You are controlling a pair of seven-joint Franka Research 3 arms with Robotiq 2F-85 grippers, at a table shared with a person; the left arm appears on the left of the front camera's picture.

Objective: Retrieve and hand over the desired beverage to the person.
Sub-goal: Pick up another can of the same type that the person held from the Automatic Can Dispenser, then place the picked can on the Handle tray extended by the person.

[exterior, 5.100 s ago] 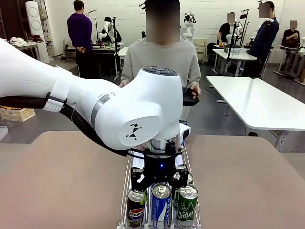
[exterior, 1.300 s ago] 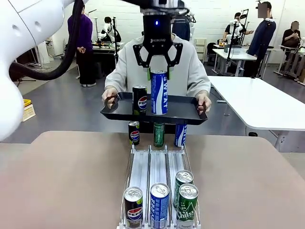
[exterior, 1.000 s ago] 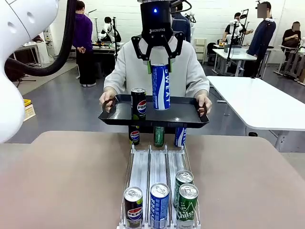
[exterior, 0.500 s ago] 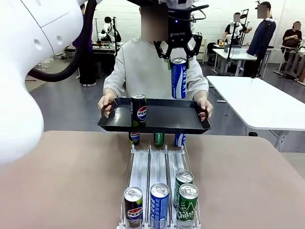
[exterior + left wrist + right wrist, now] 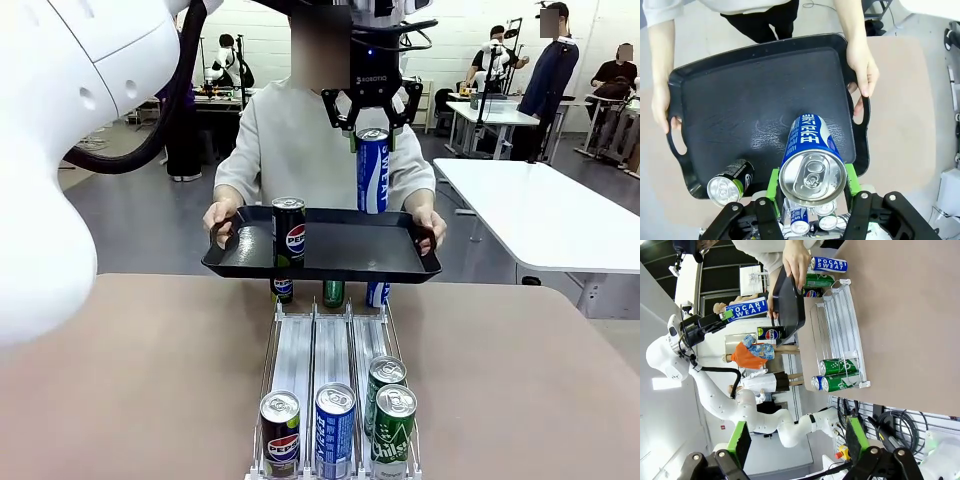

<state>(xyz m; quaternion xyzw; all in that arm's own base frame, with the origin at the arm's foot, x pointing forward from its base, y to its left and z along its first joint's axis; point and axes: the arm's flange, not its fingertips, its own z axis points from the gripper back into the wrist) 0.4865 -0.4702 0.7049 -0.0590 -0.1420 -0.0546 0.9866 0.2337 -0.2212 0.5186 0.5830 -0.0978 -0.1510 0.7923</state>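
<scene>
Nearest the camera, a rack [image 5: 331, 350] on the worktop [image 5: 140, 380] has three lanes. At its near end stand a Pepsi can [image 5: 281, 433], a blue can [image 5: 335, 430] and two green cans [image 5: 391, 425]. At the far end three more cans [image 5: 331, 292] stand just below the tray.

Beyond the rack, the person [image 5: 300, 150] holds a black tray [image 5: 330, 262] level by both handles, one hand [image 5: 222, 222] at each end. A second Pepsi can [image 5: 289, 231] stands upright on the tray's left part.

Above the tray's right part, the left end effector [image 5: 372, 125] points straight down and grasps the Sweat can [image 5: 372, 172] by its top rim, green pads on either side. The can hangs upright; the wrist view places it over bare tray floor, well apart from the Pepsi can on the tray. Whether its base touches the tray cannot be told.

Step in hand, by judgement: delivery, with the drink carried to the person and poised for set-down. The next move calls for a straight descent until the base rests flat, then release and a vertical withdrawal that does not tip the can.

The left arm reaches across the worktop from picture left, its large white link [image 5: 60, 150] close to the camera. The right end effector [image 5: 795, 440] is released, its pads well apart with nothing between them.
</scene>
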